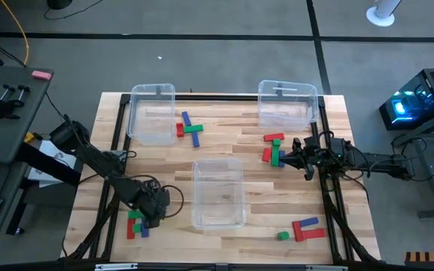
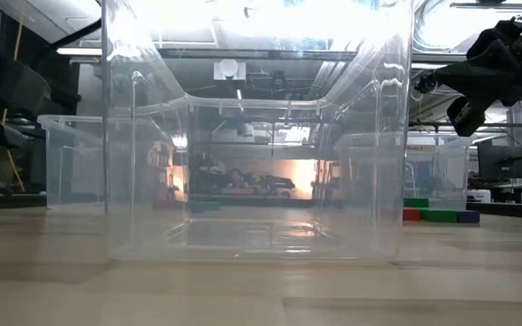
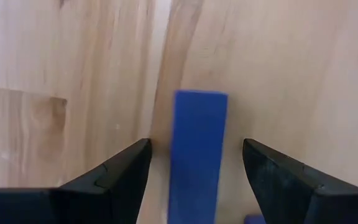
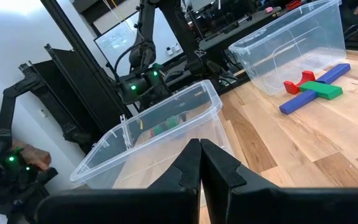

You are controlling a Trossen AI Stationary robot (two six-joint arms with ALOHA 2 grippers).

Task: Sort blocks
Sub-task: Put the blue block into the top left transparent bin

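My left gripper point(image 1: 146, 216) is low over the near-left cluster of red, green and blue blocks point(image 1: 135, 224). It is open point(image 3: 196, 149), and its fingers stand on either side of a blue bar point(image 3: 199, 118) that lies flat on the table, with a gap on both sides. My right gripper point(image 1: 305, 159) is shut point(image 4: 201, 144) and raised above the table beside the red, green and blue cluster point(image 1: 274, 150). A third group point(image 1: 190, 129) lies near the far-left bin. A fourth group point(image 1: 305, 229) with a green cube point(image 1: 282, 235) lies near-right.
Three clear plastic bins stand on the wooden table: far-left point(image 1: 151, 113), far-right point(image 1: 286, 104) and middle-near point(image 1: 218, 192). The middle bin fills the low view point(image 2: 256, 136). A black frame point(image 1: 330, 196) runs along the table's sides. A person's hand point(image 4: 23, 155) shows beyond the table.
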